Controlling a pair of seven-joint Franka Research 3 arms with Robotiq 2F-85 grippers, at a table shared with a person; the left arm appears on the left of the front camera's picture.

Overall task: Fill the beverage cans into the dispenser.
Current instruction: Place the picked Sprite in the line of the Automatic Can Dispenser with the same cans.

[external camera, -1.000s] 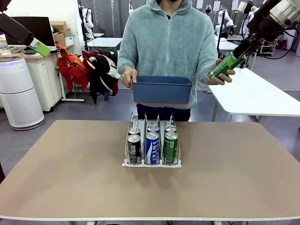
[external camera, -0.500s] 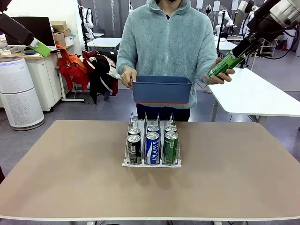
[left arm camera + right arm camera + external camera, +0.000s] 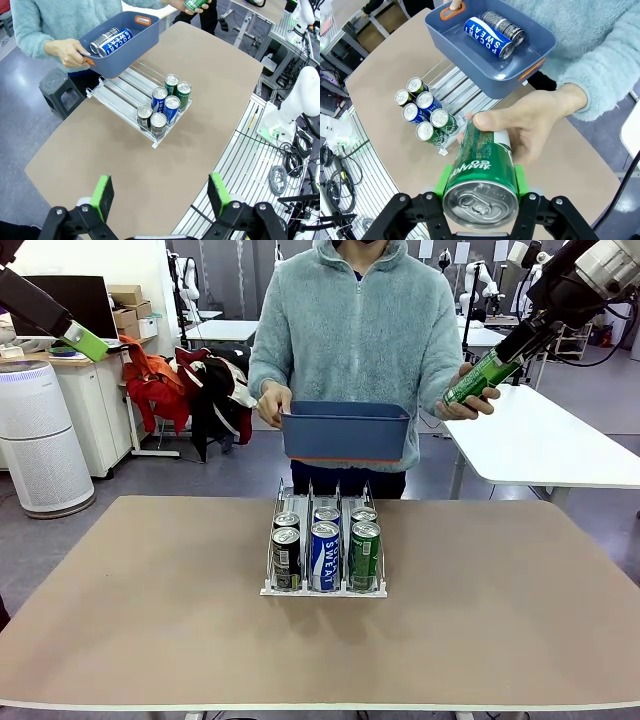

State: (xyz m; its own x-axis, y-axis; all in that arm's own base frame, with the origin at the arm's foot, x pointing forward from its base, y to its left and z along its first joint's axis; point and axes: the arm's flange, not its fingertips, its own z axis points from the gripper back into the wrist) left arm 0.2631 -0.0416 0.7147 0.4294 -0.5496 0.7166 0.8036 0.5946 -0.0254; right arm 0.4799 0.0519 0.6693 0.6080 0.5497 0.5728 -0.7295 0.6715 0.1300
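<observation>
Aloft, green can (image 3: 481, 167), right fingers (image 3: 519, 179) clamping it

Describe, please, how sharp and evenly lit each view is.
Front view: even room light, sharp, faint shadow beneath the dispenser; left wrist view: wide-angle bends the table edge, open left claw slightly soft; right wrist view: green can looms large, mild glare on its top.

The green can (image 3: 483, 378) and the person's hand (image 3: 468, 405) beneath it still at the same height, torso (image 3: 350, 340) in about the same place.
</observation>
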